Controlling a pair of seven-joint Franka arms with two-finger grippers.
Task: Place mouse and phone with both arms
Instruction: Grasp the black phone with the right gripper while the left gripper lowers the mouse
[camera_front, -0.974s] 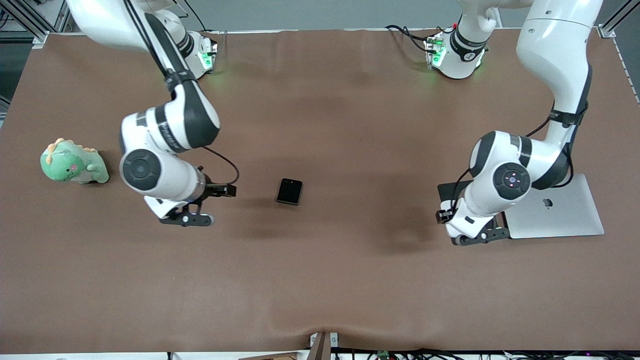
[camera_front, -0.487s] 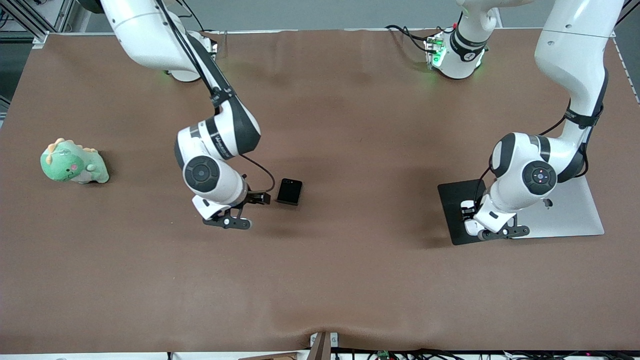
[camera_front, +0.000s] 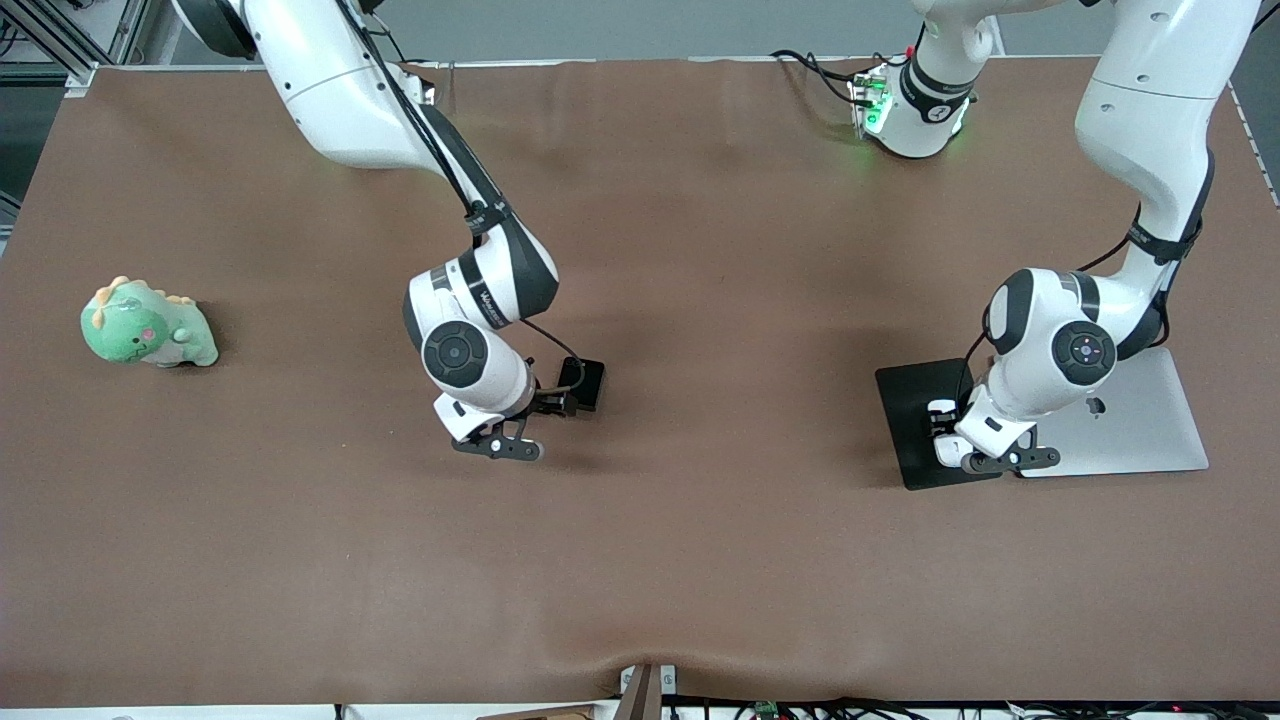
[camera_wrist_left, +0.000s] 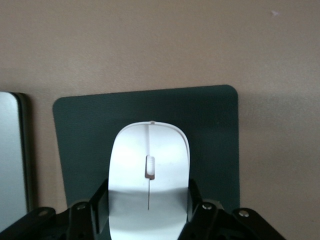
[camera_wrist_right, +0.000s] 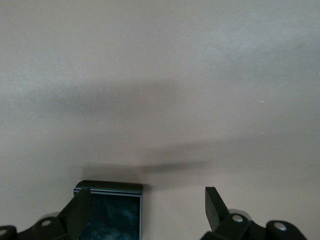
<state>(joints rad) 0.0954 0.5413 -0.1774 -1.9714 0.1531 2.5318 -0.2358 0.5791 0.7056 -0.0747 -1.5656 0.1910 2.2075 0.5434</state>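
The white mouse (camera_wrist_left: 149, 150) is clamped between the fingers of my left gripper (camera_wrist_left: 149, 190), which is shut on its sides. It hangs low over the dark pad (camera_wrist_left: 150, 105). From the front, the left gripper (camera_front: 990, 460) is over the pad's (camera_front: 905, 400) edge nearest the laptop. The black phone (camera_front: 588, 382) lies flat mid-table, partly hidden by the right wrist. My right gripper (camera_front: 497, 446) is open just above it. In the right wrist view the phone (camera_wrist_right: 112, 215) lies beside one finger (camera_wrist_right: 82, 205), with bare table under the rest of the gap.
A silver laptop (camera_front: 1130, 430), lid shut, lies beside the pad toward the left arm's end of the table. A green dinosaur plush (camera_front: 145, 325) sits toward the right arm's end. Brown table cloth (camera_front: 700, 560) stretches wide nearer the front camera.
The right arm has swung from beside the plush over to the phone, fingers still open. The left arm has carried the mouse across the pad toward the laptop.
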